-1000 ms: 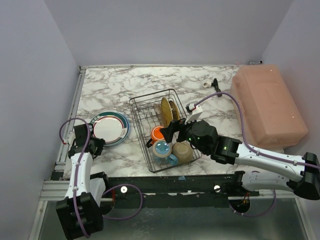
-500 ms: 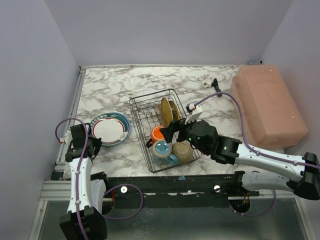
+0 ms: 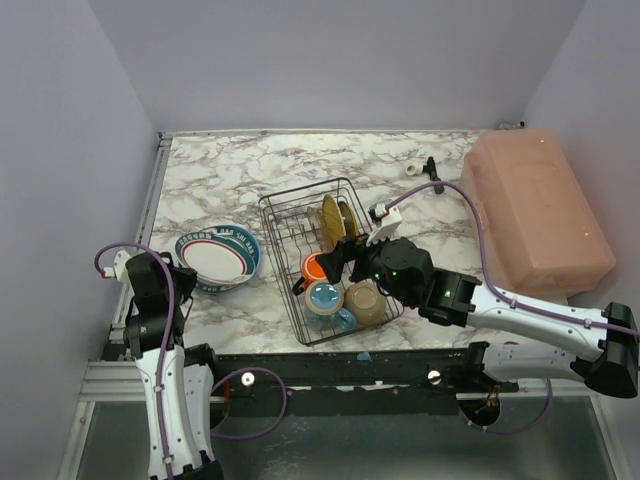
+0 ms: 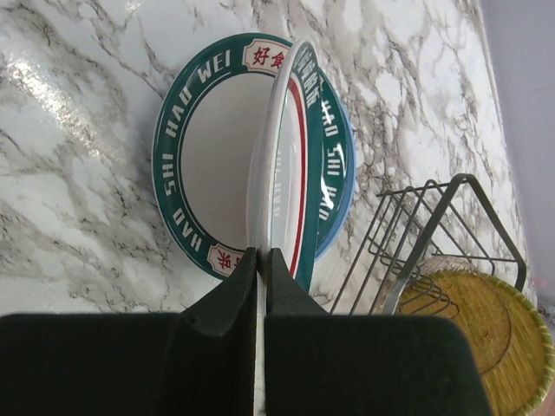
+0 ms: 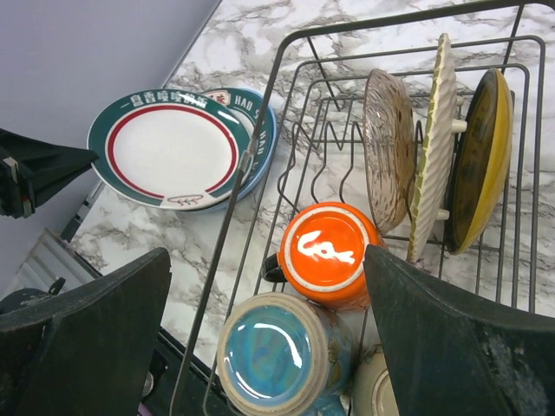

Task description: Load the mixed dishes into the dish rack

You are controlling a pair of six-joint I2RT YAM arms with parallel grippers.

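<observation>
My left gripper (image 4: 260,256) is shut on the near rim of a green-rimmed white plate (image 4: 288,147), tilted up on edge over a second green-rimmed plate (image 4: 199,156) and a blue plate (image 4: 345,169). From above, the left gripper (image 3: 183,276) sits at the left edge of this stack (image 3: 218,256). The black wire dish rack (image 3: 282,215) holds upright plates (image 5: 434,147), an orange mug (image 5: 328,251), a blue mug (image 5: 277,351) and a beige bowl (image 3: 366,302). My right gripper (image 5: 267,260) hangs open over the mugs, holding nothing.
A large pink box (image 3: 535,210) fills the right side of the marble table. A small black tool (image 3: 432,168) lies at the back beside it. The left wall runs close to the plate stack. The table's near edge lies just in front of the rack.
My left gripper has shut on the plate's rim and moved up, tipping the top plate up off the stack. The right arm has barely moved.
</observation>
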